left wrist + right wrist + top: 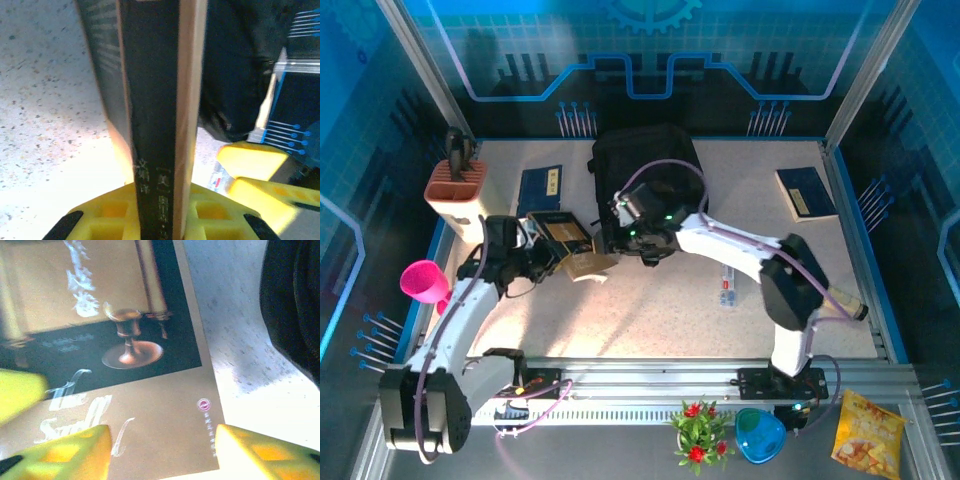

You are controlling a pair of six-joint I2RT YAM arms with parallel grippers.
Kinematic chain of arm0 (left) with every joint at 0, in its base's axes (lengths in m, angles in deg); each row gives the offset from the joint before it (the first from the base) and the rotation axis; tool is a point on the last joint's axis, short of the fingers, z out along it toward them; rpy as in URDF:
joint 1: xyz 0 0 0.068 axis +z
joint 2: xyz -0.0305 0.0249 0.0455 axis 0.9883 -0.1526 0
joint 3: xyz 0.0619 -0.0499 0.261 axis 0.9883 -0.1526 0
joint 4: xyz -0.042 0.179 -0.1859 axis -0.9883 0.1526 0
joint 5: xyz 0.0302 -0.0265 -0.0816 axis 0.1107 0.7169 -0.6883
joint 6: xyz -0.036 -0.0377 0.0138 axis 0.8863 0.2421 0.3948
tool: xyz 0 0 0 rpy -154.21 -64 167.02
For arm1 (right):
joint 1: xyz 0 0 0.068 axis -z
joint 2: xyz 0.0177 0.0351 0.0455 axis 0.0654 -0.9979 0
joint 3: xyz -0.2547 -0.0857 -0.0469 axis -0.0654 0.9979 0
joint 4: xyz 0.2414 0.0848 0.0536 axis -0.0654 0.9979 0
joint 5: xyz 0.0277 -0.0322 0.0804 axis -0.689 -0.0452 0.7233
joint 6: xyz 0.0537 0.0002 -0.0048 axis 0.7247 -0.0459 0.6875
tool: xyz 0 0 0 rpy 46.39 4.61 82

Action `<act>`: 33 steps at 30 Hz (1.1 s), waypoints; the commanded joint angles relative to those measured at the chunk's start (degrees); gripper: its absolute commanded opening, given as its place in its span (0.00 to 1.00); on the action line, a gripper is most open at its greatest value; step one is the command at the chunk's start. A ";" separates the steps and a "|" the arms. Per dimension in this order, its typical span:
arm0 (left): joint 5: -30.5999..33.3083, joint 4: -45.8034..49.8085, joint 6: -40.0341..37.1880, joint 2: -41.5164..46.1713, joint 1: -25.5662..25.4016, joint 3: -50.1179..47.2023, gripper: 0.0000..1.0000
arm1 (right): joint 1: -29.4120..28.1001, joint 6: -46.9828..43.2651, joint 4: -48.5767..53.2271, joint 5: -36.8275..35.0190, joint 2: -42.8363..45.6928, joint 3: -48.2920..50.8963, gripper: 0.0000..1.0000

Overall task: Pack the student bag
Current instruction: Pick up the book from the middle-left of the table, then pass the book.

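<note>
The step in hand looks like getting the first book into the student bag [650, 165], which lies at the far middle of the counter [650, 330], just beyond both arms. The left gripper [155, 212] has its jaws clamped on the brown-and-black book [150, 100], which stands on edge in the left wrist view. The right gripper [160, 450] hangs just beside that book's cover [100, 350] with its jaws apart, holding nothing. The dark fabric of the bag [295, 300] lies close on the right.

I cannot tell from these views whether the bag's mouth is open. The next move probably calls for the free right jaws either to hold the opening wide or to take the book over — then for the book to go in edge first.

Counted:
- one bag
- three books — the held one, a blue book [540, 188] far left, and another blue book [805, 192] far right
- one pink cup [423, 280] at the left edge
- one holder [455, 190] at the far left
- one small white item [727, 285] right of centre
</note>
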 commanded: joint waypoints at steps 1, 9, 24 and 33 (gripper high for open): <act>-1.24 -0.56 4.30 3.27 -0.27 4.26 0.00 | 3.91 7.33 -11.54 3.37 7.33 7.22 0.70; 1.41 -22.11 21.13 1.76 -4.29 5.37 0.00 | 8.46 16.65 -22.08 5.30 18.22 19.91 0.93; 10.70 -41.16 32.82 -8.75 -11.00 6.57 0.00 | 5.67 47.18 -40.17 -3.86 17.72 26.64 1.00; 12.08 -47.59 34.89 -10.10 -12.20 4.58 0.00 | 1.25 56.34 -40.61 -13.63 12.21 22.12 1.00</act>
